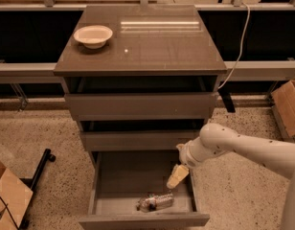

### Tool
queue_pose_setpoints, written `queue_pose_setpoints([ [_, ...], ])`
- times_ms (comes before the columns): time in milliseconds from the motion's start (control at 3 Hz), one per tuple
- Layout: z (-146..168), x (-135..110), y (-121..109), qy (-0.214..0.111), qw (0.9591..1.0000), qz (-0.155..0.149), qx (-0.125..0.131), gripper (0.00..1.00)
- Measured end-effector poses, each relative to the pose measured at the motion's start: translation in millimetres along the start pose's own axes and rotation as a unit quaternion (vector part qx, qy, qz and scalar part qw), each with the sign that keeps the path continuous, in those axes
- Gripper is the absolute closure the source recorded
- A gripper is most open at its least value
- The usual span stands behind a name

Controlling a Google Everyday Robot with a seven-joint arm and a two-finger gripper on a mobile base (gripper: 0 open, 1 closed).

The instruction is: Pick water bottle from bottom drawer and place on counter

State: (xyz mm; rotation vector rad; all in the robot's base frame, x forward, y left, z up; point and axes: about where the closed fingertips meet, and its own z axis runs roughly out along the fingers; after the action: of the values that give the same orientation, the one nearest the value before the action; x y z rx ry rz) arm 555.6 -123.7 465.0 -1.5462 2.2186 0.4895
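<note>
The water bottle [154,201] lies on its side at the front of the open bottom drawer [114,186], near its front wall. My gripper [176,176] hangs inside the drawer at its right side, just above and to the right of the bottle, apart from it. The white arm reaches in from the right. The counter [157,47] is the glossy top of the cabinet, above the two shallower drawers.
A white bowl [93,35] stands at the back left of the counter. The two upper drawers are pulled out slightly. A cardboard box [287,107] sits on the floor at the right. Another box and a black stand are at the lower left.
</note>
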Motion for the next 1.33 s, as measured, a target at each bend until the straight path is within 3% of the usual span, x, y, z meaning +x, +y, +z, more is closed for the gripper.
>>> queue_pose_setpoints([
  [333,37.5,19.2,-14.6,0.005,0.9998,0.014,-0.015,0.00],
  [1000,40.0,19.6,-11.4,0.005,0.9997,0.009,-0.024,0.00],
  [1333,87.4,31.4,-16.2,0.034,0.9989,0.017,-0.029,0.00],
])
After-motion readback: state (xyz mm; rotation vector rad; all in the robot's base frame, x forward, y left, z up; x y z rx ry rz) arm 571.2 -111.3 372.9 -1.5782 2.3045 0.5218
